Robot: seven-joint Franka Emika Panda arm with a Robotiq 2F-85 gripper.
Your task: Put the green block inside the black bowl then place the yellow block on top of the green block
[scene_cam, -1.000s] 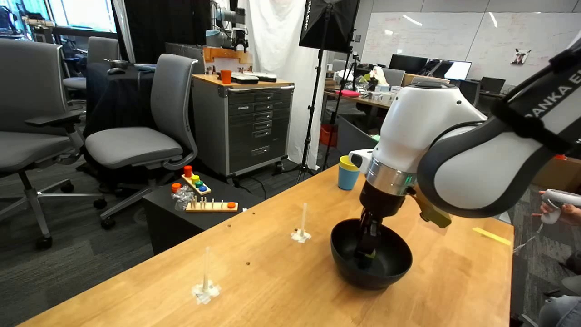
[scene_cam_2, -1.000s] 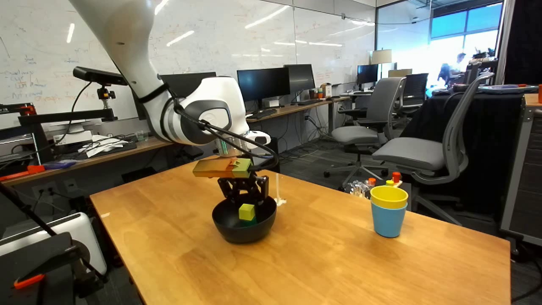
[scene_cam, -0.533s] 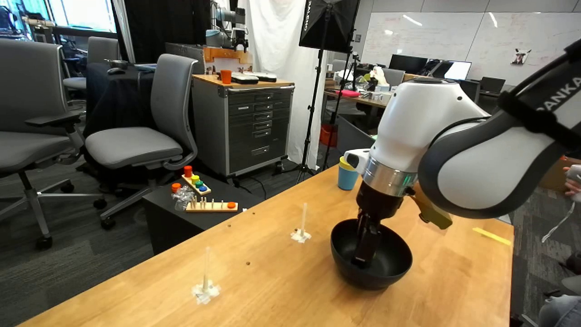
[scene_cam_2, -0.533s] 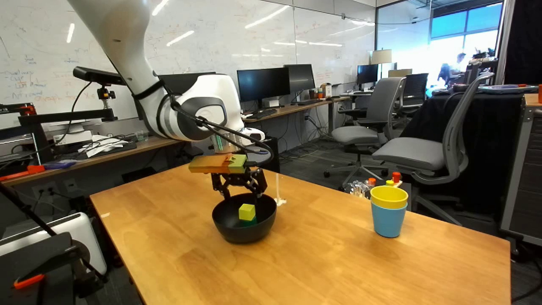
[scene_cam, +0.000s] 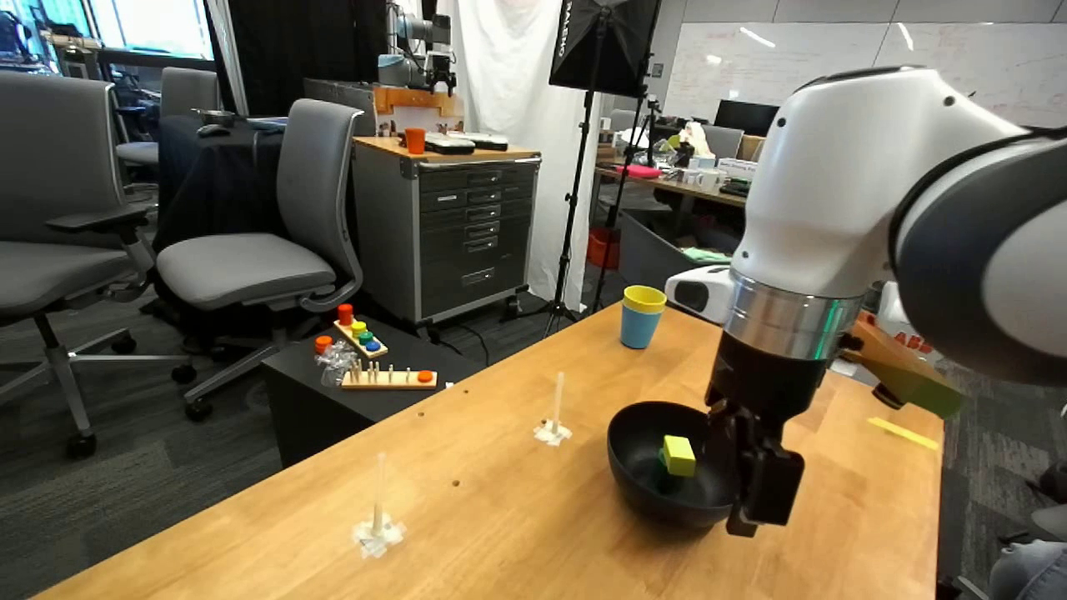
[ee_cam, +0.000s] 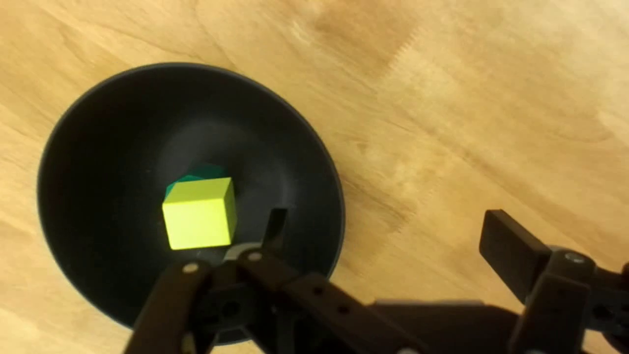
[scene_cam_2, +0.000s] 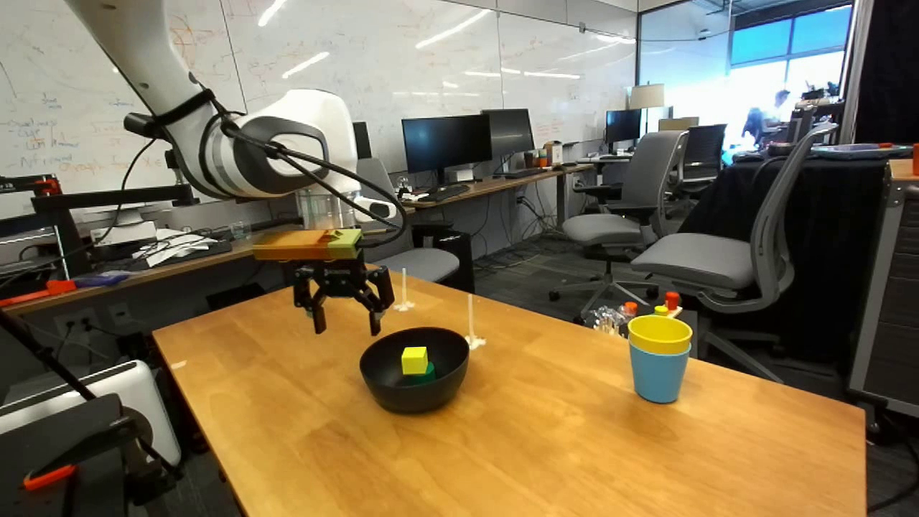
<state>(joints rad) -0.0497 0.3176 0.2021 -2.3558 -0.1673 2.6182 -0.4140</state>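
In an exterior view I have my gripper (scene_cam_2: 347, 329) hanging near the matte black bowl (scene_cam_2: 403, 399) and apart from the stack, its fingers (scene_cam_2: 319, 322) spread wide with nothing between them. Inside the bowl the lime-yellow cube (scene_cam_2: 414, 361) sits on the dark green block (scene_cam_2: 426, 375), off to one side of its top. I judge the placing done and the retreat in hand.

In an exterior view the lime-yellow cube (scene_cam: 679, 456) shows with a sliver of green beside it; the gripper covers part of the bowl's rim, so I can't tell the clearance there.

In the wrist view one fingertip (ee_cam: 275, 228) shows against the bowl's dark inside, the other over bare wooden table (ee_cam: 417, 147). I'd raise straight up before travelling sideways: a finger dragged on the rim could jolt the bowl and topple the offset cube. I'd leave the fingers spread and not square the stack up, since a nudge risks more than it gains.
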